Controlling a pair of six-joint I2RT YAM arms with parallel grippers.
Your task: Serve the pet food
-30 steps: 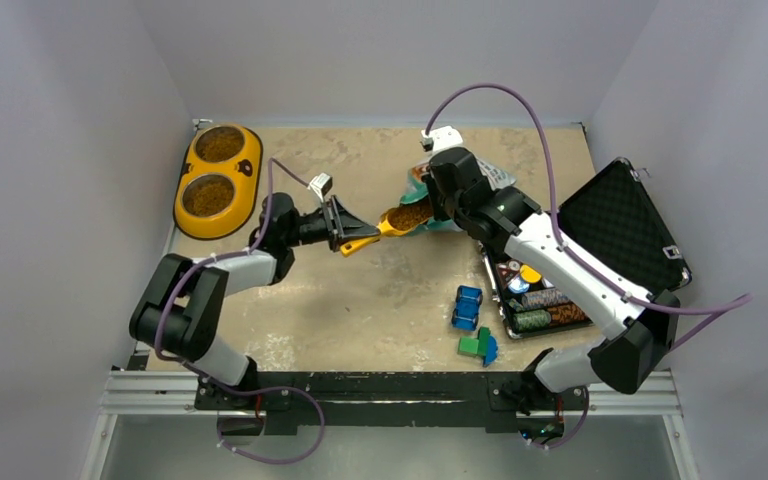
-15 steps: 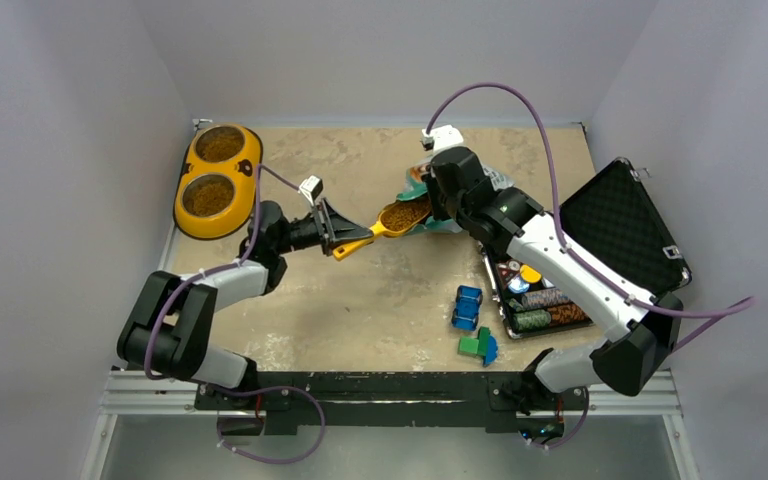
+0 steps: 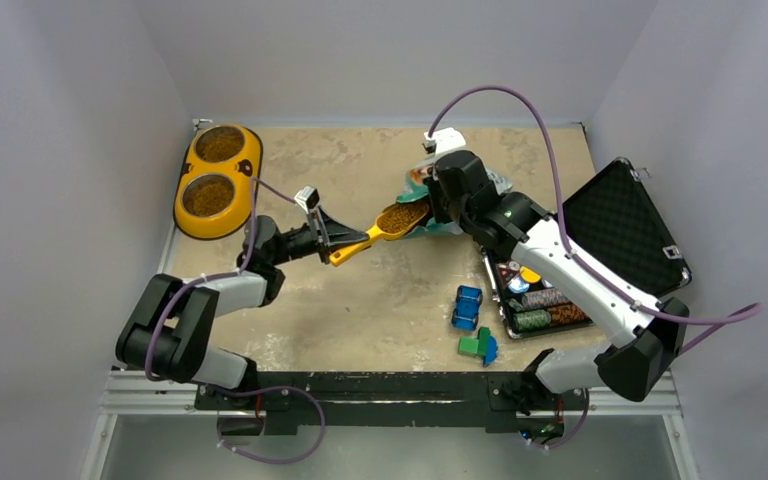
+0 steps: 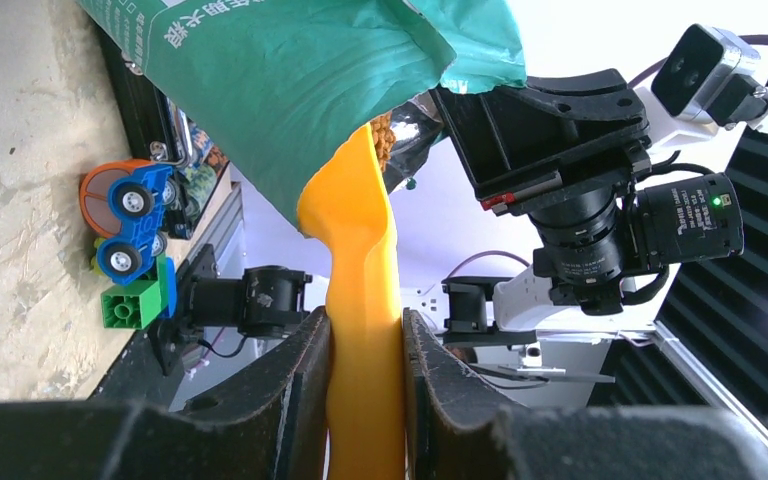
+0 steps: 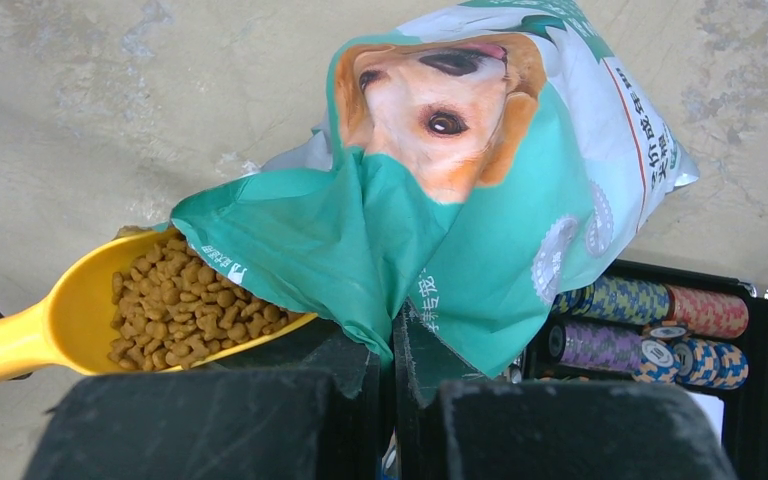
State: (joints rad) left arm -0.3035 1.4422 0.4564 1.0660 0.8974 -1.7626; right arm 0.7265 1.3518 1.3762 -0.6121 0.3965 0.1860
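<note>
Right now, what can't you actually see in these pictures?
- Bag's inside: right wrist view, its own teal flap covers it.
- Scoop bowl: left wrist view, bag hides most.
- Case contents: top view, right arm crosses some.
- Bowl fill depth: top view, too small.

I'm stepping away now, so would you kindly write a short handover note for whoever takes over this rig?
Left gripper: shut on the yellow scoop handle.
Right gripper: shut on the edge of the teal bag.
Scoop is loaded with pet food, its bowl at the bag mouth.
Yellow double bowl sits far left; both cups already hold kibble.
Left: carry the scoop over and tip it in.
</note>
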